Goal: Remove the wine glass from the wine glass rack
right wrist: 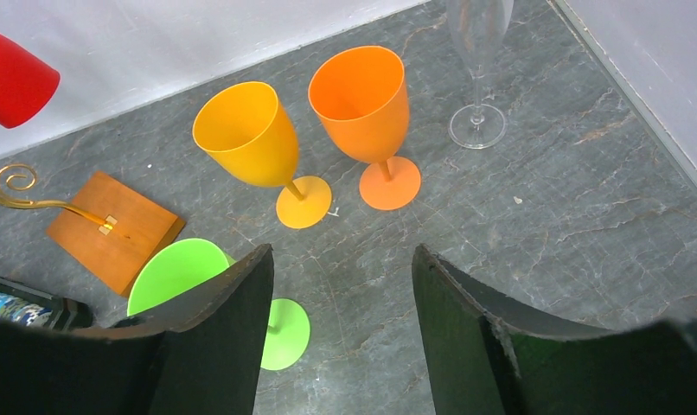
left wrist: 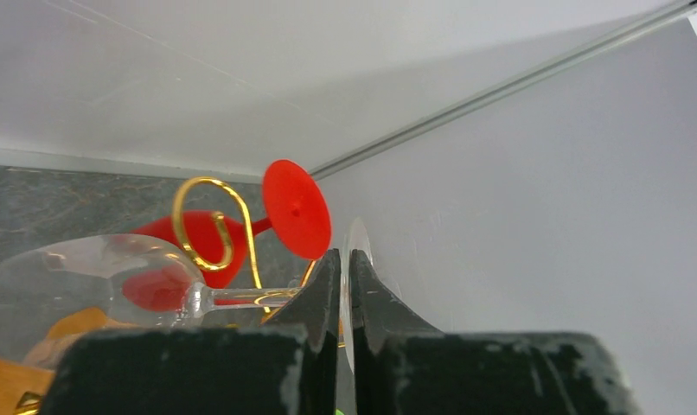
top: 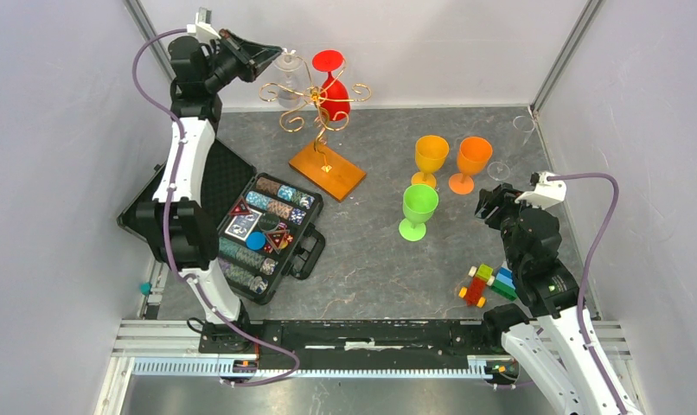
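The gold wire wine glass rack [top: 315,95] stands on its orange-brown wooden base [top: 327,169] at the back. A clear wine glass [top: 287,73] hangs at its left arm and a red one [top: 332,86] at the middle. My left gripper [top: 271,54] is raised at the clear glass. In the left wrist view it [left wrist: 346,259] is shut on the clear glass's foot disc [left wrist: 359,238]. The stem [left wrist: 241,296] and bowl [left wrist: 77,277] run left past a gold scroll [left wrist: 208,220]. My right gripper [top: 490,205] is open and empty over the table [right wrist: 341,259].
Yellow [top: 430,158], orange [top: 472,162] and green [top: 418,210] goblets stand right of the rack, with a clear flute [top: 499,170] near the right wall. An open black poker chip case [top: 258,233] lies on the left. Toy blocks [top: 488,284] lie at the front right.
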Robot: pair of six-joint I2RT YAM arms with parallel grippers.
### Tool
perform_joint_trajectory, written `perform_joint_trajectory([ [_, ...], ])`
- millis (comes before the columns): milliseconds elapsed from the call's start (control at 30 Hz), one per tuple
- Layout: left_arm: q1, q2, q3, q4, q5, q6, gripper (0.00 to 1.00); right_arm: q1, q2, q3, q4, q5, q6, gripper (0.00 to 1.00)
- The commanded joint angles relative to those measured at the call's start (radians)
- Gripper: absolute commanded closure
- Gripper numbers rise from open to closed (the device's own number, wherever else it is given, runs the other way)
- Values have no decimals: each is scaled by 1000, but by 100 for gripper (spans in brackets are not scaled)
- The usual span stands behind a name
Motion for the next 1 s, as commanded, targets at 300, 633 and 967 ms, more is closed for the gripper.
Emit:
perform_joint_trajectory([
  [300, 162, -73, -7, 18, -14, 41, 98, 1, -36, -24, 91, -73, -10, 12],
  [633, 255, -232, -191, 63, 47, -16, 98, 1, -36, -47, 278, -376, -100, 2],
  [967, 268, -627, -510, -56, 81, -16, 98, 1, 82, -44, 610, -822, -66, 2],
])
